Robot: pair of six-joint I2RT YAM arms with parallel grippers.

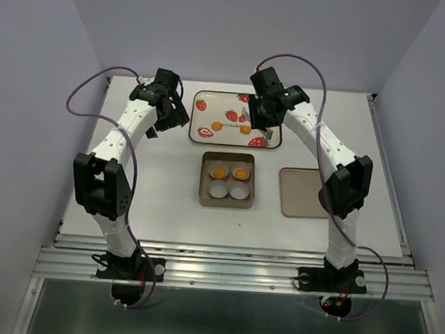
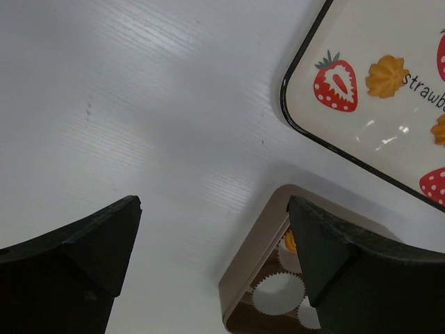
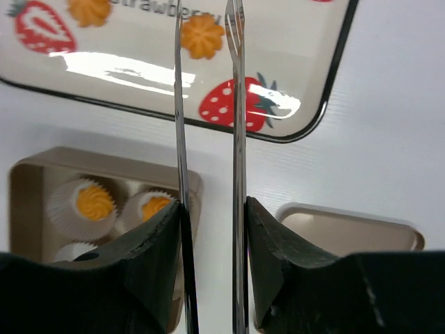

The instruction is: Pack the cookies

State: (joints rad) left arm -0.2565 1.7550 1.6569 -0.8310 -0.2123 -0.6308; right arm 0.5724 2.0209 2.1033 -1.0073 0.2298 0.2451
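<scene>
Glossy printed tray, matt white woodgrain table, pleated paper cups.

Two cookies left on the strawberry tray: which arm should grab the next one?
Probably right. Its tweezers hang over a cookie on the tray; the left gripper hovers over bare table.

Bright, even overhead light. White glare streaks on the glossy tray. Soft shadows on the table beside the box. Near fingers dark, slightly blurred in the wrist views.
</scene>
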